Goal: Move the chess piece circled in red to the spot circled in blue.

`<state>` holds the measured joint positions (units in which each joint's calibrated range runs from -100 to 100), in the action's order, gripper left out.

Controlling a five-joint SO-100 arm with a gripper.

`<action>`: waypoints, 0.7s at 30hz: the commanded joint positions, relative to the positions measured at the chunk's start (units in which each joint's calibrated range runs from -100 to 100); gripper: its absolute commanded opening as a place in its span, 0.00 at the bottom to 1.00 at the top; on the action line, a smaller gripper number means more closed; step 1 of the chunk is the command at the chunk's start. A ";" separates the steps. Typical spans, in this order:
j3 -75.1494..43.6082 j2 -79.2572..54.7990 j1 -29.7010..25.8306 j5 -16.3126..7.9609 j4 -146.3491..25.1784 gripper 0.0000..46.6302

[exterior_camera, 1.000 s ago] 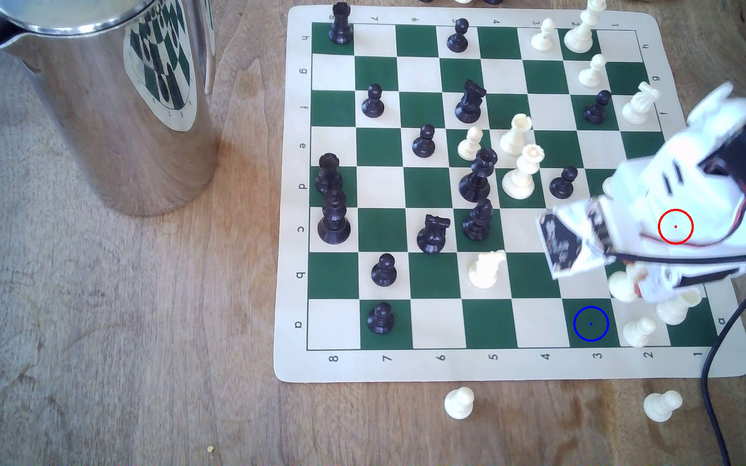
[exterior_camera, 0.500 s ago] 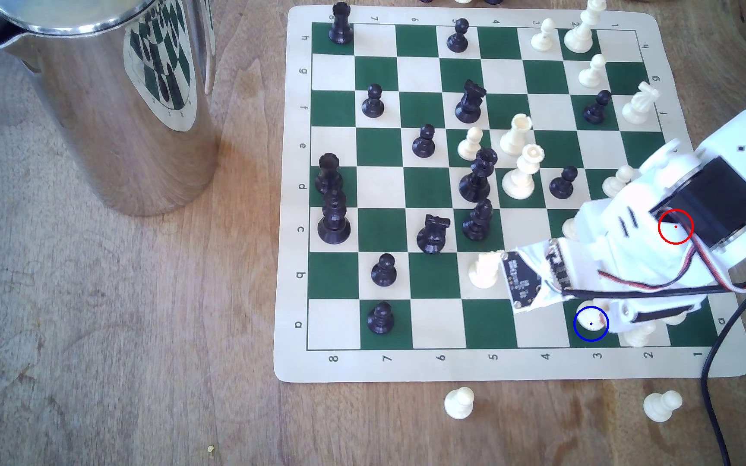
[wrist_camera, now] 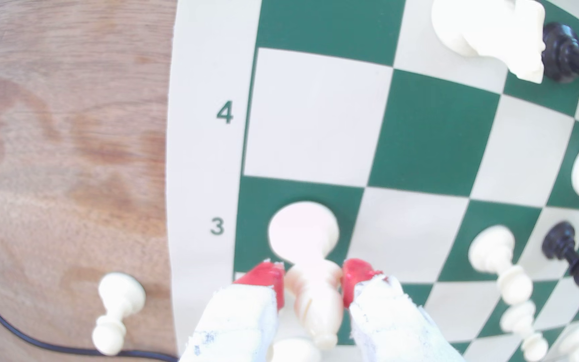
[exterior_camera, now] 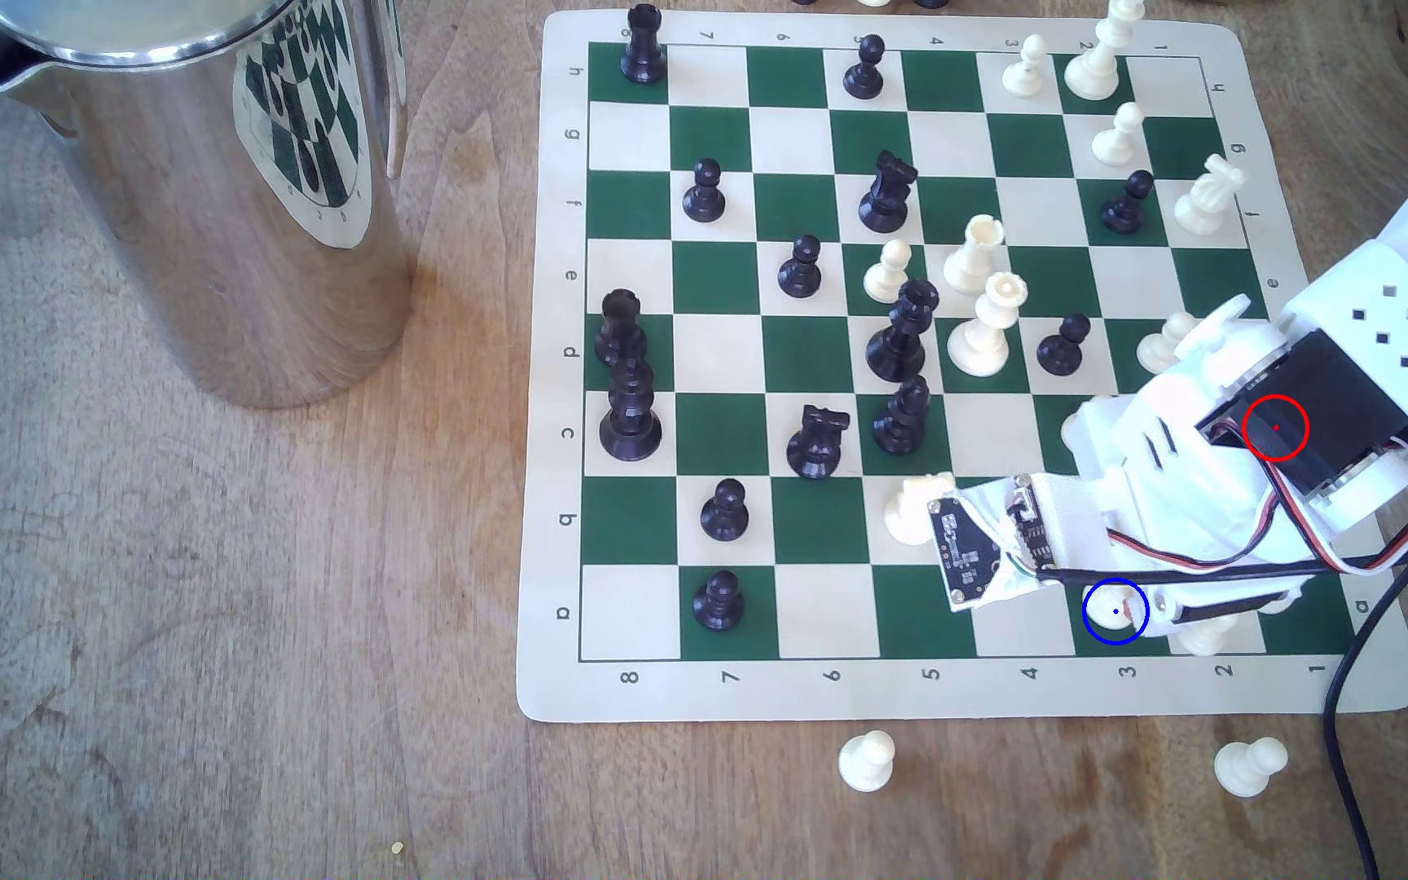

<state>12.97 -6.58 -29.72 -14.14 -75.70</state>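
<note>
The chess piece, a cream-white bishop, is clamped at its slim body between my gripper's red pads. Its round base sits over the spot, the green square beside the numeral 3. In the exterior view the base fills the blue ring on the spot, with my gripper low over the board's near right corner. Whether the base rests on the square I cannot tell. The red ring lies over my arm's black motor, which hides the square under it.
A white pawn stands one square toward the exterior view's right of the spot, partly under my gripper. The white knight is close to my wrist camera board. Two white pawns lie off the board, one near a black cable. A steel jug stands far left.
My arm swung toward the exterior view's left and down, carrying the bishop from near the board's right edge to the blue ring. In the last half second it only edged slightly left.
</note>
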 commanded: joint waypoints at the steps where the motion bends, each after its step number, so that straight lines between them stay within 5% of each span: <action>1: -3.54 0.55 0.04 0.49 0.10 0.05; 9: -3.09 -0.98 -0.04 0.83 0.10 0.08; 14: -3.09 -1.66 0.11 1.32 -0.72 0.35; 21: -3.00 -1.66 0.19 1.71 -2.03 0.42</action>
<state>12.25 -9.84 -29.79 -12.77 -76.89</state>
